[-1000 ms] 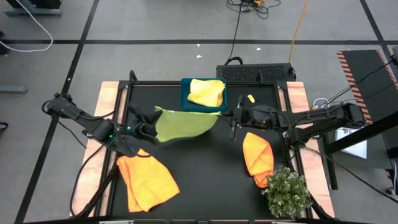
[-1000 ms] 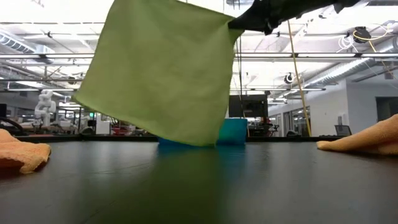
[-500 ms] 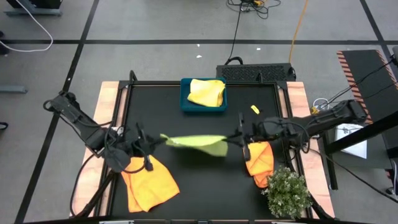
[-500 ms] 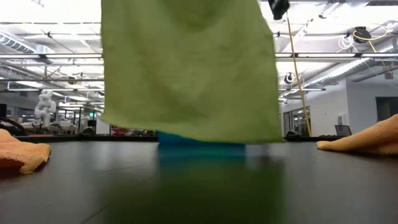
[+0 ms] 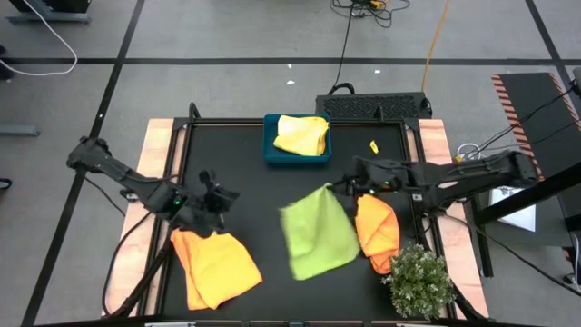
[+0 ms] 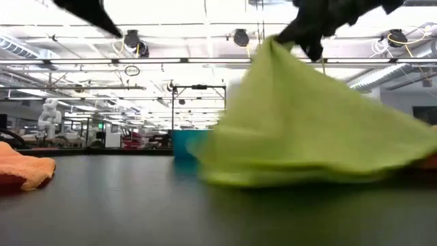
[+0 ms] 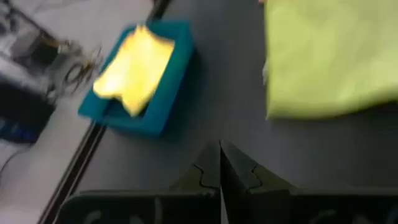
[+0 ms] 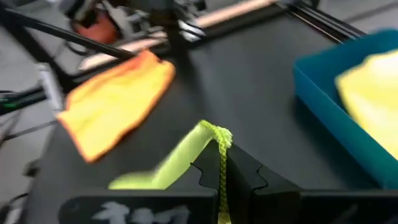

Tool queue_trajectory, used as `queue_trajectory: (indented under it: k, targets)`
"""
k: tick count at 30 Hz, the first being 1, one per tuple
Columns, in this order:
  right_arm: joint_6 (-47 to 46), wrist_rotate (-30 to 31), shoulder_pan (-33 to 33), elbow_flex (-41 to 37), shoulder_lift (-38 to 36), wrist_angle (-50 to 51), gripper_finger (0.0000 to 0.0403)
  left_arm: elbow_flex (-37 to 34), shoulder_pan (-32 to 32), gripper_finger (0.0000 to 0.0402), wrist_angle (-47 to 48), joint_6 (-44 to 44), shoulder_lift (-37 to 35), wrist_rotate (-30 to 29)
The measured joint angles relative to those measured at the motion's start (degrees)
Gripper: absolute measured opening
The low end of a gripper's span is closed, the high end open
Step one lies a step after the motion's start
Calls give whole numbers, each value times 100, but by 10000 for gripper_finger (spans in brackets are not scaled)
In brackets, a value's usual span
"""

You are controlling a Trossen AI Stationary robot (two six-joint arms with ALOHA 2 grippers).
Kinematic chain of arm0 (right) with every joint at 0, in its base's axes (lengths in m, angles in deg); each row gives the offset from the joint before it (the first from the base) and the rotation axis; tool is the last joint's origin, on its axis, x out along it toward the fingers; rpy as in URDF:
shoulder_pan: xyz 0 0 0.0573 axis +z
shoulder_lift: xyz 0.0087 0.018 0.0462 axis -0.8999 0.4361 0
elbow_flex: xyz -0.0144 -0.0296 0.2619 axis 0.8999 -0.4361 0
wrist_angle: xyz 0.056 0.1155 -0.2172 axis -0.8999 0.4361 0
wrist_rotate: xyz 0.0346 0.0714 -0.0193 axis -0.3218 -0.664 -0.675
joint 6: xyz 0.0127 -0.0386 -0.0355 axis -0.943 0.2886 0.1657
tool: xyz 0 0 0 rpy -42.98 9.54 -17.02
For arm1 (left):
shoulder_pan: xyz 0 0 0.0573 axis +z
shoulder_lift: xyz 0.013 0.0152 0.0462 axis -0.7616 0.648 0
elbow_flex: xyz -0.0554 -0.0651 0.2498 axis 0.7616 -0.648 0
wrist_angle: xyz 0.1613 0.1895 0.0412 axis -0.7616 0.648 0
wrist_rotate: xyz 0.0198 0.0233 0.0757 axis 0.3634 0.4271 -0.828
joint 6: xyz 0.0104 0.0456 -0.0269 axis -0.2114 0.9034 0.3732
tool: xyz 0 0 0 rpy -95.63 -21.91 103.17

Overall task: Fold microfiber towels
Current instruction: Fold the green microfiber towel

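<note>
No text, label, brand, number or sign can be read in any of the four views. Nothing legible stands on the cloths, the tray, the arms or the desk, and the hall lights and fittings beyond the desk carry no lettering clear enough to make out.

Lime green towel (image 5: 316, 232), orange towels (image 5: 216, 266), seemingly pale yellow towel (image 5: 301, 134), teal tray (image 5: 270, 153).

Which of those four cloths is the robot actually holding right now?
The lime green towel: the right gripper pinches one corner. Both orange towels lie loose; the yellow one sits in the tray.
</note>
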Motion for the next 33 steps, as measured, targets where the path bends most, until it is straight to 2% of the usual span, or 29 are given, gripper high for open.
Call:
queue_trajectory:
  k: [3, 6, 8, 12, 16, 20, 24, 28, 33]
  targets:
    - [-107, -231, -304, -133, 248, 2, 0, -480, 363, 0, -401, 207, 0, 288]
    - [-154, -587, -492, -206, 531, -13, 0, -943, 693, 2, -1275, 537, 0, 706]
    - [-156, -626, -529, -215, 687, -19, 0, -1320, 935, 9, -2208, 874, 1, 1374]
    - [-127, -632, -531, -215, 857, -45, 0, -2181, 1489, 43, -4740, 1463, 254, 2846]
    - [-97, -644, -531, -218, 884, -78, 0, -2497, 2111, 98, -6208, 1527, 806, 3437]
    - [9, -644, -531, -211, 878, -180, 0, -2359, 2629, 162, -7069, 1405, 1804, 3810]
    - [76, -644, -531, -211, 878, -218, 0, -1914, 3007, 207, -7491, 1102, 2960, 4229]
    - [149, -644, -531, -211, 878, -211, 0, -1295, 3259, 226, -7488, 988, 3905, 4658]
    - [157, -644, -531, -213, 878, -171, 0, -692, 3430, 227, -7438, 848, 4542, 5190]
